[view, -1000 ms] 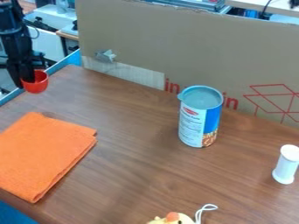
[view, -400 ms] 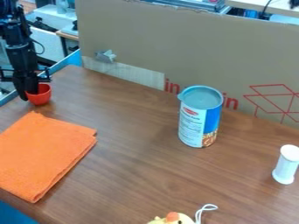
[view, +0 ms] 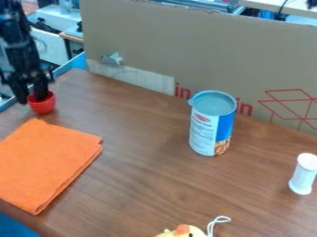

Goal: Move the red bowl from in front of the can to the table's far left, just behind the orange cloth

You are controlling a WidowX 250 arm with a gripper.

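Two parted fingers, one [view: 22,92] just outside a small red cup [view: 42,106] and the other [view: 41,89] reaching down into its mouth, made up the black gripper [view: 32,100]. That was the relation that mattered: the cup lay directly at the fingertips, set toward the inner finger, so that the near stretch of its wall came between the two. The gripper stood open, by the look of it; whether either finger pressed on the plastic could not be told. The cup seemed upright, its mouth up toward the gripper, and appeared to rest on the brown table [view: 136,185] close to the edge. Being round, it offered no long axis to line up with, and with a single arm there was no question of which one was nearer.

Next out from the gripper, on the camera's side of it, lay a folded orange cloth [view: 46,162], near the cup but apart from it. Off to the view's right of the gripper, a tall blue and white can [view: 212,124] stood upright, well apart, before a cardboard panel [view: 186,51]. Farther away, toward the camera, sat a yellow toy [view: 189,231] with a white cord loop [view: 213,224]. Farthest of all was a white spool-shaped piece [view: 303,174], beyond the can.
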